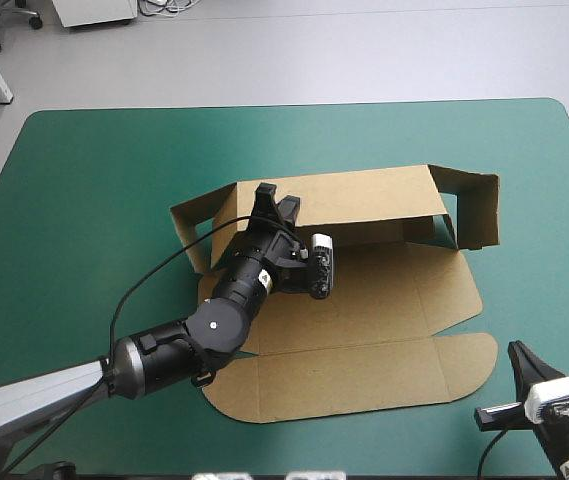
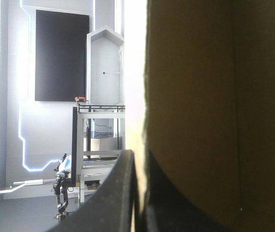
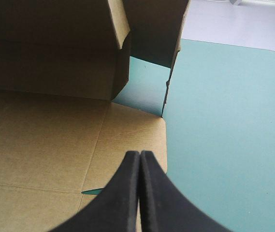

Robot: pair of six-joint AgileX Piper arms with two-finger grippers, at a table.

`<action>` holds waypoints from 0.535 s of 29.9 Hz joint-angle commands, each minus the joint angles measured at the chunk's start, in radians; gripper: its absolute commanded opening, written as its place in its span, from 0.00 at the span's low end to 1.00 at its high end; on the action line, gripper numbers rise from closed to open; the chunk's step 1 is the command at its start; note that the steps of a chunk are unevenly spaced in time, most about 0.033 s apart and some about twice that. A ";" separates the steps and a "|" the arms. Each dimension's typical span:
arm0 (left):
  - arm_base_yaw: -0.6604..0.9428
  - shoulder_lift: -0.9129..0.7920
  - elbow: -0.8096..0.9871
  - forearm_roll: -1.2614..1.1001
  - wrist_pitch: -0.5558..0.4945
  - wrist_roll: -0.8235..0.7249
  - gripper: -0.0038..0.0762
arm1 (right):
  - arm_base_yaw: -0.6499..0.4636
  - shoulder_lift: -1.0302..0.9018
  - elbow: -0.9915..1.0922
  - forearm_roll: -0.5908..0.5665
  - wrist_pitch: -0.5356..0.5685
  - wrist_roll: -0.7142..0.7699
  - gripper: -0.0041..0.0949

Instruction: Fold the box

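Right pincer (image 1: 517,352), its black fingers pressed together, is hovering just beside the near right corner of the brown box (image 1: 364,300). Left pincer (image 1: 276,198) is gripping the near edge of the top panel folded forward from the box's raised back wall. Box is lying mid-table on the teal-green table (image 1: 94,180).

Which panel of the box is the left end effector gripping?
The long top panel, folded forward from the far wall; the left end effector is shut on its near edge. The near panels lie flat.
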 commanded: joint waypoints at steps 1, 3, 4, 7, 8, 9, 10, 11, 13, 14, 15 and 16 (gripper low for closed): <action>-0.012 -0.053 -0.003 0.088 0.018 -0.036 0.04 | 0.002 0.013 -0.037 -0.012 -0.081 -0.030 0.02; -0.003 -0.027 -0.002 0.090 0.001 -0.029 0.04 | 0.002 0.013 -0.044 -0.012 -0.074 -0.032 0.02; -0.001 -0.006 -0.002 0.090 0.012 -0.024 0.04 | 0.002 0.013 -0.049 -0.012 -0.063 -0.032 0.02; 0.035 0.050 -0.006 0.090 0.016 0.006 0.04 | 0.002 0.020 -0.076 -0.007 -0.047 -0.028 0.02; 0.052 0.074 -0.011 0.091 0.014 0.006 0.04 | 0.002 0.025 -0.089 -0.007 -0.039 -0.028 0.02; 0.060 0.089 -0.018 0.091 0.021 0.006 0.04 | 0.002 0.036 -0.099 -0.007 -0.029 -0.028 0.02; 0.066 0.102 -0.027 0.091 0.032 0.006 0.04 | 0.002 0.045 -0.109 -0.007 -0.022 -0.028 0.02; 0.067 0.119 -0.044 0.091 0.046 0.006 0.04 | 0.002 0.062 -0.118 -0.007 -0.014 -0.028 0.02; 0.067 0.129 -0.069 0.091 0.048 -0.001 0.04 | 0.002 0.088 -0.135 -0.003 -0.006 -0.028 0.02; 0.067 0.128 -0.082 0.091 0.033 -0.011 0.04 | 0.002 0.112 -0.147 -0.001 -0.001 -0.028 0.02; 0.067 0.128 -0.088 0.091 0.022 -0.017 0.04 | 0.002 0.129 -0.157 0.002 0.004 -0.021 0.02; 0.067 0.128 -0.097 0.091 0.014 -0.017 0.04 | 0.002 0.146 -0.170 0.002 0.009 -0.013 0.02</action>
